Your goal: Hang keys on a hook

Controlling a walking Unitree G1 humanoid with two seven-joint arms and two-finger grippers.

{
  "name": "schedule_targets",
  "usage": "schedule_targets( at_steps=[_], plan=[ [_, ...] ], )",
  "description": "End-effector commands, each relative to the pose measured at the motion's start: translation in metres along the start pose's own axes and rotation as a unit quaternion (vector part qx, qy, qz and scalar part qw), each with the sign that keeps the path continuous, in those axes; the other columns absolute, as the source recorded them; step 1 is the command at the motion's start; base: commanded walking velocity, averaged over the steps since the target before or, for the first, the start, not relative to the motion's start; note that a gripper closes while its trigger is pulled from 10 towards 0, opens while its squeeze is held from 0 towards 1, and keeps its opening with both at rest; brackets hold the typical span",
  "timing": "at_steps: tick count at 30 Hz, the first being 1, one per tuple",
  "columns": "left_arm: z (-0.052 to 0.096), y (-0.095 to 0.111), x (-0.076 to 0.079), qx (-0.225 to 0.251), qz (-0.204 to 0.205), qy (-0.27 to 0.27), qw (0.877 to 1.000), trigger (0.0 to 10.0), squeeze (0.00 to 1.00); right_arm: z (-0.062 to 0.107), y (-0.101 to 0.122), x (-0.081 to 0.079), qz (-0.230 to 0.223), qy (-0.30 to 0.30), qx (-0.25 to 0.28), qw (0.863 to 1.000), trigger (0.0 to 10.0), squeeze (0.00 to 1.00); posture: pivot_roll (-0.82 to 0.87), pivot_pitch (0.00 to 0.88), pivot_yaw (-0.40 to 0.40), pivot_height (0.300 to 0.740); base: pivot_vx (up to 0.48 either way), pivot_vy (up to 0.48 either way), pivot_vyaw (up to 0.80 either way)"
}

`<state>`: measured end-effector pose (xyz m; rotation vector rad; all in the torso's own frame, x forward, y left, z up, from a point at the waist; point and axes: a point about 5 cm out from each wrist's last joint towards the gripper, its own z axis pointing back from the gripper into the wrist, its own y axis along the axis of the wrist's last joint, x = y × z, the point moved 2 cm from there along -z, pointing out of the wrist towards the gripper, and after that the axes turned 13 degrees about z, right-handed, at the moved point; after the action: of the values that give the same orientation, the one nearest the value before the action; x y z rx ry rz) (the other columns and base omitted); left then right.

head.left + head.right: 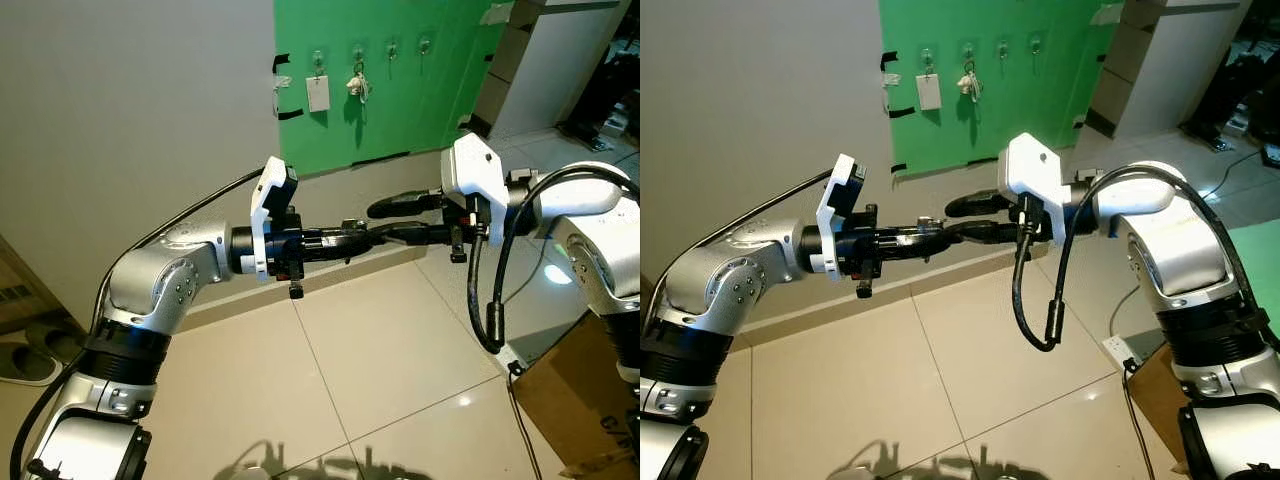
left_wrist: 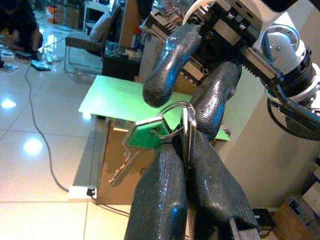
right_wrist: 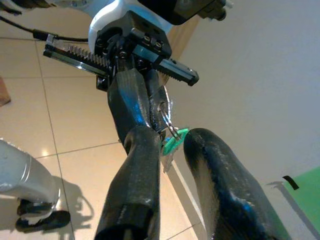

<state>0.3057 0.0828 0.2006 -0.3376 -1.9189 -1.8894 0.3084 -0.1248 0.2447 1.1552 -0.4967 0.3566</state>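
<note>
A bunch of keys (image 2: 159, 134) with a green-headed key and a metal ring is pinched in my left gripper (image 2: 186, 142), which is shut on it and held out at chest height (image 1: 355, 238). My right gripper (image 1: 373, 223) faces it from the right and is open. Its two fingers (image 2: 166, 65) point towards the key ring, and the keys (image 3: 172, 141) lie just beyond their tips. On the wall behind is a green panel (image 1: 420, 100) with a row of small hooks (image 1: 391, 46). One hook holds a white tag (image 1: 318, 93), another a second key bunch (image 1: 356, 85).
A cardboard box (image 1: 580, 400) stands on the tiled floor at the lower right. A black cable (image 1: 490, 300) loops down from my right wrist. A white pillar (image 1: 560, 60) stands to the right of the green panel.
</note>
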Motion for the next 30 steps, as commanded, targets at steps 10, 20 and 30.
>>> schedule_targets(
  at_steps=[10,20,30],
  plan=[
    [-0.005,-0.005,0.006,-0.018,-0.013,-0.015,1.0,10.0,0.0,0.003,0.008,0.008,0.023,-0.001,0.0,1.0,0.0,0.0,-0.02,0.0,-0.009,0.74,0.0,0.0,0.0],
    [-0.006,-0.006,0.007,-0.021,-0.015,-0.016,1.0,10.0,0.0,0.003,0.009,0.006,0.013,-0.011,0.012,1.0,0.0,0.0,-0.02,0.0,-0.008,0.74,0.0,0.0,0.0],
    [-0.009,-0.013,0.005,-0.034,-0.059,0.018,0.998,10.0,1.0,0.008,0.009,0.011,0.0,-0.051,0.023,0.998,0.0,0.0,-0.03,0.0,-0.006,0.74,0.0,0.0,0.0]
  ],
)
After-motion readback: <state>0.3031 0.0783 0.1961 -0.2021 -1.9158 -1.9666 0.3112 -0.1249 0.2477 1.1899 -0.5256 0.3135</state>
